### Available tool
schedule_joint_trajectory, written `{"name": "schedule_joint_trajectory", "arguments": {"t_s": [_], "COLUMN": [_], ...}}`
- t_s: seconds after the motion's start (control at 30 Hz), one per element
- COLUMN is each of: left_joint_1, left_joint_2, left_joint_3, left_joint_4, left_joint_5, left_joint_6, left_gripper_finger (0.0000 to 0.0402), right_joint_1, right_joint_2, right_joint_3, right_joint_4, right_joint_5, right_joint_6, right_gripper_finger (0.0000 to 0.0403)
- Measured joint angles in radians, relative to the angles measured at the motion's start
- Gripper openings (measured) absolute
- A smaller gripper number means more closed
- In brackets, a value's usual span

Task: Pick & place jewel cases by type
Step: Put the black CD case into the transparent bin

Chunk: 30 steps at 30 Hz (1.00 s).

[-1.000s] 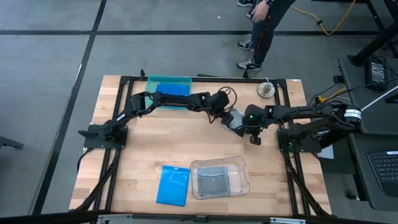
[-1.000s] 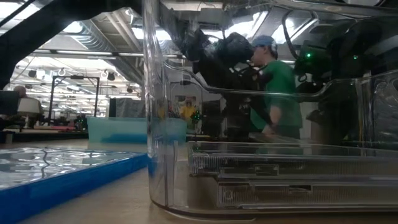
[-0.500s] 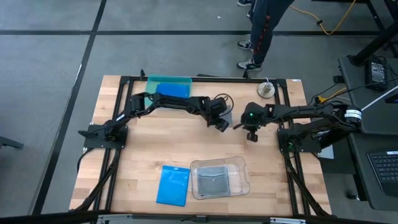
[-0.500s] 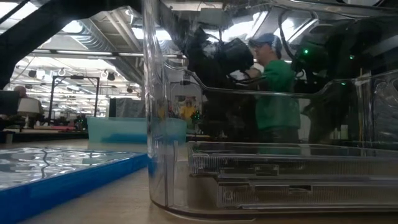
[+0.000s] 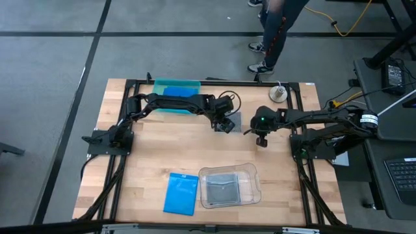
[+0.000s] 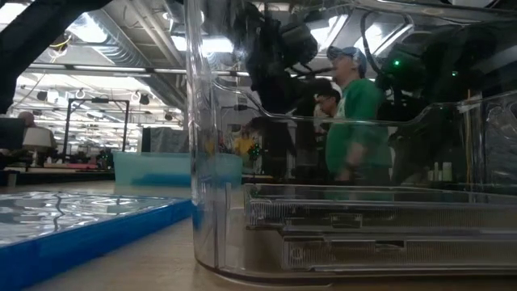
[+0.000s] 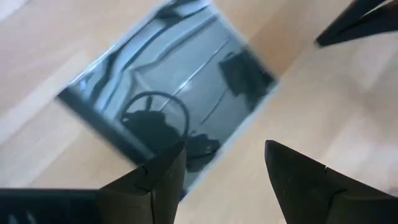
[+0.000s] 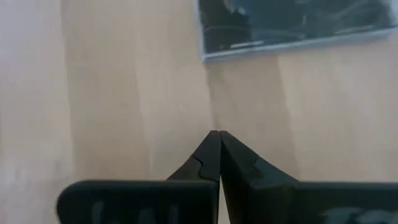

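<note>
**Two arms over a dark square jewel case at the table's middle**

A dark grey square jewel case (image 5: 234,121) lies flat on the wooden table (image 5: 156,149), apart from both grippers. The left gripper (image 5: 224,123) hangs just beside the case and above it, its fingers (image 7: 155,180) spread with nothing between them; in the left wrist view the case (image 7: 168,106) shows a reflection of the arm on its glossy lid. The right gripper (image 5: 261,138) is near the case on its other side, fingers (image 8: 214,163) pressed together and holding nothing. A teal tray (image 5: 177,91) holding blue cases stands near the case, toward the table's far edge. Well apart from the case, at the near edge, a clear tray (image 5: 229,185) holds dark cases, and a blue jewel case (image 5: 181,193) lies just beside that tray.
</note>
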Motion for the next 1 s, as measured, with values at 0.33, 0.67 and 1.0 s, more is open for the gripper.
{"name": "schedule_joint_trajectory", "arguments": {"t_s": [0.33, 0.67, 1.0], "left_joint_1": [0.036, 0.059, 0.061], "left_joint_2": [0.008, -0.024, -0.024], "left_joint_3": [-0.154, -0.154, -0.154], "left_joint_4": [0.046, 0.051, 0.028], "left_joint_5": [0.052, 0.013, 0.007], "left_joint_6": [-0.118, -0.105, -0.111], "left_gripper_finger": [0.0230, 0.0245, 0.0246], "right_joint_1": [-0.026, -0.096, -0.134], "right_joint_2": [0.034, 0.164, 0.281], "right_joint_3": [0.000, 0.037, 0.150], "right_joint_4": [0.098, 0.096, 0.101], "right_joint_5": [0.021, -0.048, -0.059], "right_joint_6": [-0.019, -0.026, -0.091], "right_gripper_finger": [0.0024, 0.0078, 0.0018]}}
